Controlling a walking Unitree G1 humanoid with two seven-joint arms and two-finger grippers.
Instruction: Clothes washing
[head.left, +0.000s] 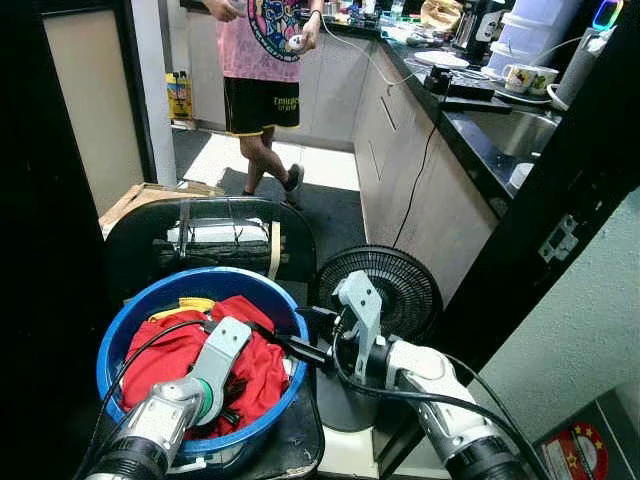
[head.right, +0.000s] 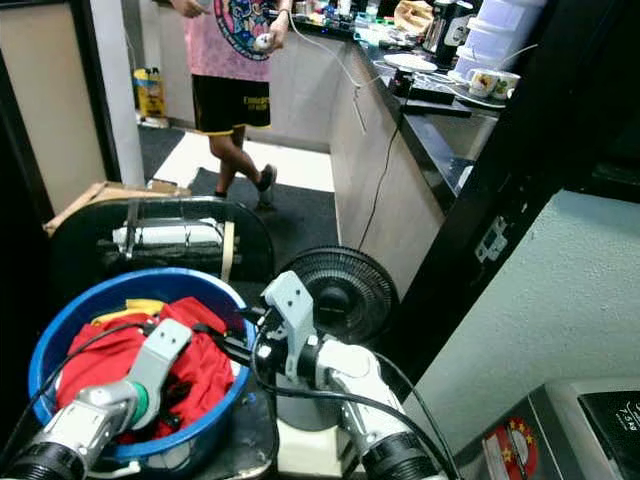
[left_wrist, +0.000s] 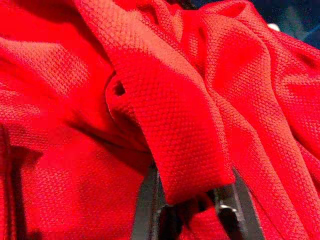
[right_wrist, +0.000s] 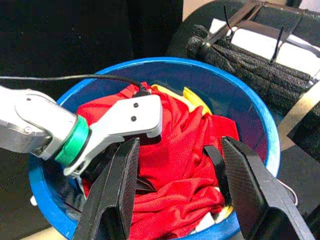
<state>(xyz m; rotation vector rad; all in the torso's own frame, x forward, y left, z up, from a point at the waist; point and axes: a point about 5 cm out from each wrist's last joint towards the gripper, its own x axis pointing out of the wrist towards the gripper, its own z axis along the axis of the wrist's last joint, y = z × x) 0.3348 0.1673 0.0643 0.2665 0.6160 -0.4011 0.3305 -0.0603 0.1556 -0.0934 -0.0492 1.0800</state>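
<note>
Laundry fills a blue basin (head.left: 120, 345) at the robot's front left: a red garment (head.left: 165, 355) heaped on top, a yellow piece (head.left: 185, 304) at the far rim. The left end effector (right_wrist: 117, 172) is buried in the red cloth; from its wrist a fold lies between its two fingers (left_wrist: 147, 210), apparently pinched. The right end effector (right_wrist: 177, 192) hangs spread wide over the basin's near-right rim, holding nothing. Right of the basin stands a black floor fan (head.left: 385, 290), close beside the rim. Behind the basin sits a dark chair back (head.left: 205, 240). Beyond, a corridor of floor runs along the cabinets under the dark worktop (head.left: 470, 140), where a person (head.left: 262, 70) stands.
</note>
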